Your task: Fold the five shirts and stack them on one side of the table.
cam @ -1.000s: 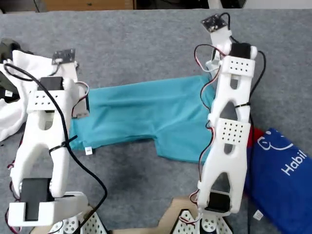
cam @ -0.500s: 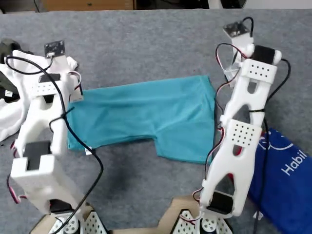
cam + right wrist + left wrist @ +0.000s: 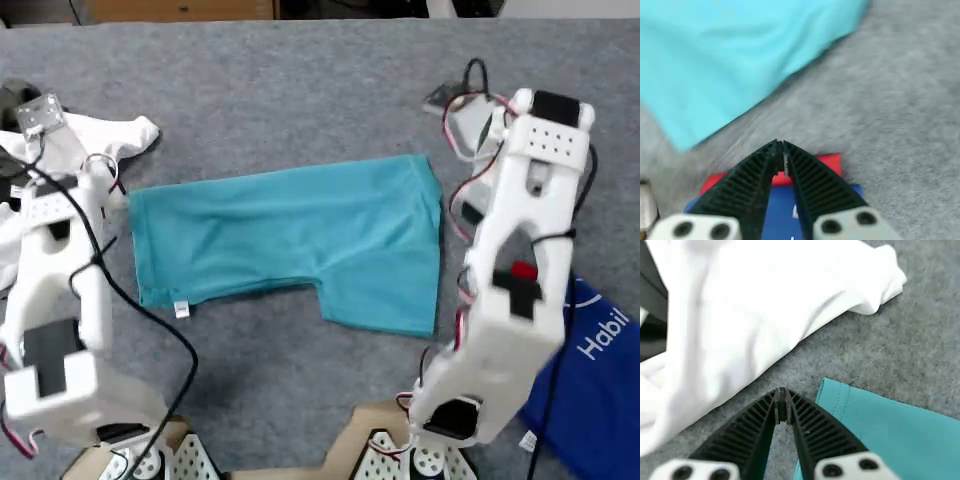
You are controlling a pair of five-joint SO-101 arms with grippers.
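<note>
While teal shirt (image 3: pixel 290 235) spans high view, wrist view shows L gripper (image 3: pixel 782 401) closed.

Bare tabletop (image 3: pixel 300 90) lies open along the far side, beyond the teal shirt (image 3: pixel 290 235). A white shirt heap (image 3: pixel 100 135) crowds the left edge beside the left tool (image 3: pixel 781 396); a blue shirt (image 3: pixel 590 390) blocks the near right corner

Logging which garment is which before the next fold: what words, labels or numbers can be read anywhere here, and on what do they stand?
White lettering on the blue fabric item at the high view's right edge: cut off by the picture's edge, no whole word readable.
Small white hem tag on the teal short-sleeved shirt: too small to read.
Small white corner tag on the blue item: too small to read.
</note>
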